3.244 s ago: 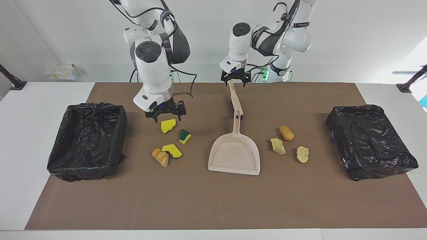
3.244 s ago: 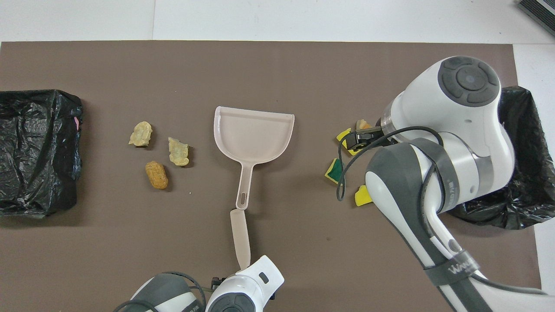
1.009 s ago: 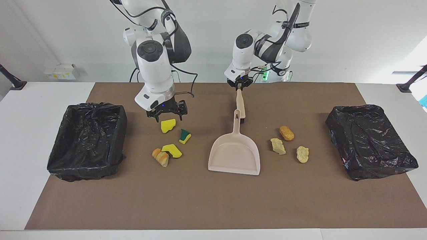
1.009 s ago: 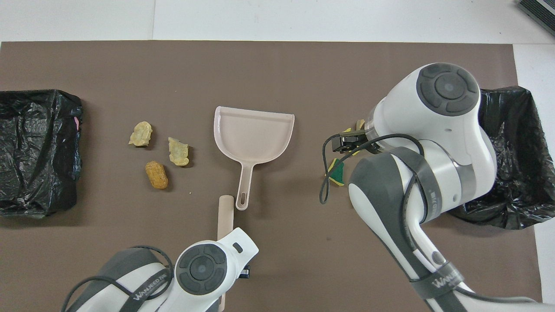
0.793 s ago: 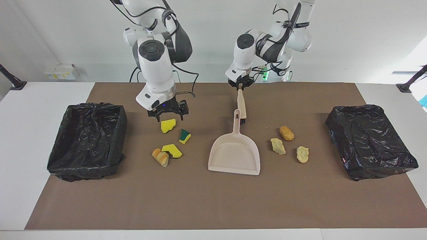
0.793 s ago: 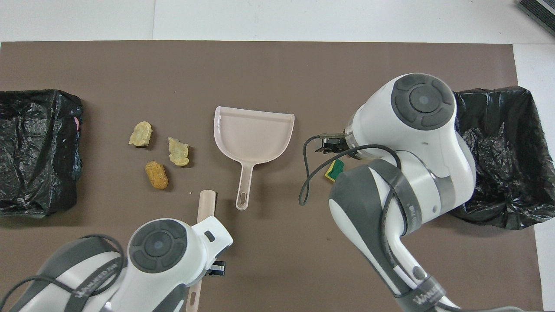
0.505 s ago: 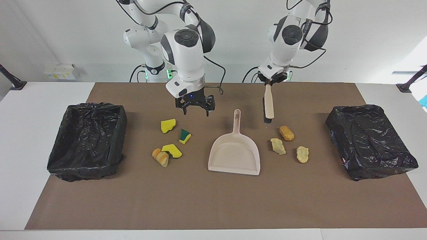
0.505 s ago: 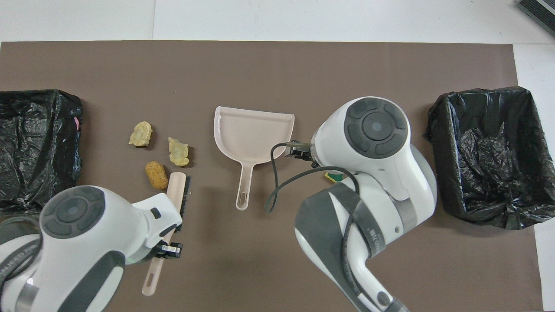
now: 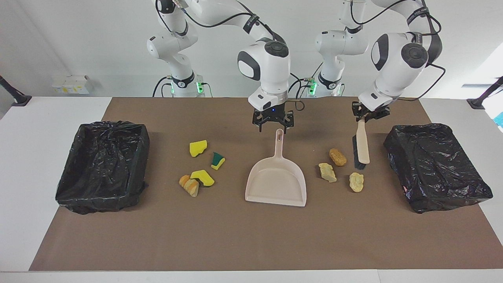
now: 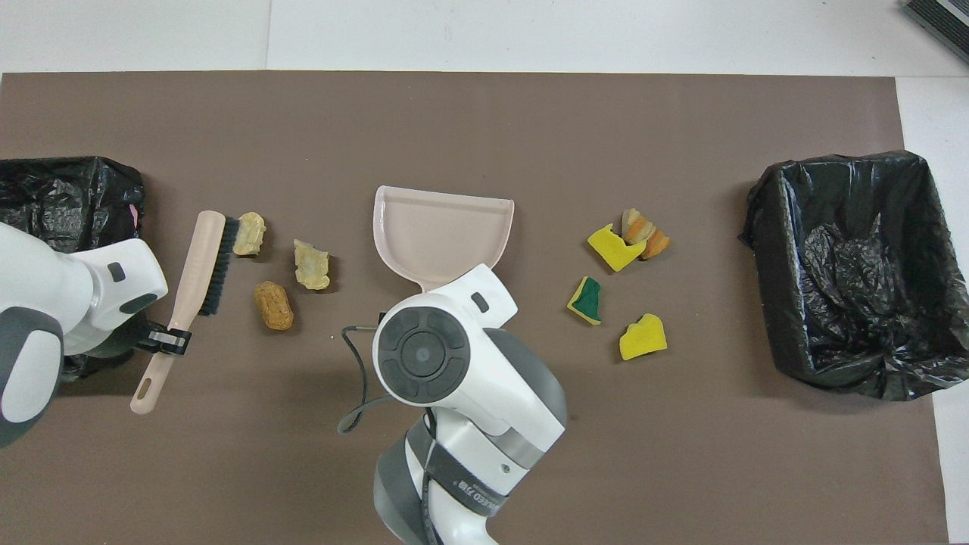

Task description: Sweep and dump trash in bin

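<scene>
Brown matting [image 9: 251, 236] is covering the table, with two bins lined in crinkled black plastic, one at the right arm's end [image 9: 103, 165] and one at the left arm's end [image 9: 436, 167]. Seven scraps are lying in two clusters: four sponge and bread pieces [image 9: 201, 167] toward the right arm's end, three tan lumps [image 9: 340, 169] toward the left arm's. Between them a smooth beige dustpan [image 9: 276, 179] is sitting flat. Right gripper [image 9: 273, 125] is hanging over the dustpan's handle, fingers spread wide. Left gripper [image 9: 369, 114], angled down, is clamping the brush [image 9: 361, 147], bristles just beside the three lumps.
</scene>
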Available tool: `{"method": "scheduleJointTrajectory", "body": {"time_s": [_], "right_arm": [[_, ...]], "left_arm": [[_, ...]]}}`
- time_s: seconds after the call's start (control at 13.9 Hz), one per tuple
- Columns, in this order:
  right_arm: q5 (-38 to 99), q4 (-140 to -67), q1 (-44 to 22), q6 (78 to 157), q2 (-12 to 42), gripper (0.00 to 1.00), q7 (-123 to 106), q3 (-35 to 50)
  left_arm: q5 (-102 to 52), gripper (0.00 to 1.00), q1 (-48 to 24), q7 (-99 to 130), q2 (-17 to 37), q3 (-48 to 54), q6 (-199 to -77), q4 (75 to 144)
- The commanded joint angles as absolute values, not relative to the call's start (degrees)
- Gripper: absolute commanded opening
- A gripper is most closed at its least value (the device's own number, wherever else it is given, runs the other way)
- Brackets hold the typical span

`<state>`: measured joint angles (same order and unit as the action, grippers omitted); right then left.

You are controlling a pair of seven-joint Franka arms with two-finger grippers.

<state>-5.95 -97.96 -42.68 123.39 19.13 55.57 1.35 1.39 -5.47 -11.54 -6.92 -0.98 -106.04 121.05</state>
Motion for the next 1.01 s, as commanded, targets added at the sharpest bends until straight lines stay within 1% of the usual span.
{"method": "scheduleJointTrajectory", "body": {"time_s": [0.0,0.14,0.29,0.36,0.43,0.5,0.58,0.65,0.72,0.79,0.94], "right_arm": [[-9.7,-97.1,-43.5,128.3,23.6,1.00,58.5,1.2],[-11.9,-97.1,-45.0,128.8,25.0,0.99,58.6,1.2],[-12.0,-97.2,-44.9,128.7,25.1,0.99,58.6,1.1],[-12.0,-97.3,-44.9,128.5,25.1,0.93,58.6,1.1],[-12.0,-97.3,-44.9,128.4,25.1,0.85,58.6,1.1],[-12.0,-97.3,-44.9,128.0,25.1,0.73,58.6,1.1],[-12.0,-97.3,-45.0,127.6,25.0,0.58,58.6,1.1],[-12.4,-97.3,-44.9,127.4,25.0,0.37,58.4,1.1],[-13.5,-97.2,-45.0,126.7,25.0,0.07,57.8,1.1],[-13.6,-97.2,-44.5,126.5,24.6,0.00,57.1,1.2],[-13.1,-97.2,-43.9,125.5,22.8,0.00,55.6,1.2]], "left_arm": [[5.0,0.00,-4.3,-12.7,1.1,-0.1,-109.8,114.8],[5.9,0.00,-2.9,-12.7,6.1,-0.1,-110.9,109.8],[6.0,0.00,-1.5,-15.2,6.9,-0.1,-112.2,109.1],[6.3,0.00,-1.4,-16.0,6.9,-0.1,-112.5,109.1],[6.3,0.00,-1.5,-16.0,6.9,-0.1,-112.7,109.2],[6.3,0.00,-1.4,-16.0,6.9,-0.1,-112.9,109.4],[6.3,0.00,-1.5,-16.0,6.8,-0.1,-113.4,109.7],[6.3,0.00,-1.5,-16.0,6.8,-0.1,-113.6,109.7],[6.3,0.00,-1.5,-16.0,6.9,-0.1,-113.6,109.7],[6.3,0.00,-1.5,-16.0,6.9,-0.1,-113.7,109.7],[6.2,0.00,-1.4,-15.3,6.9,-0.1,-114.0,109.9]]}}
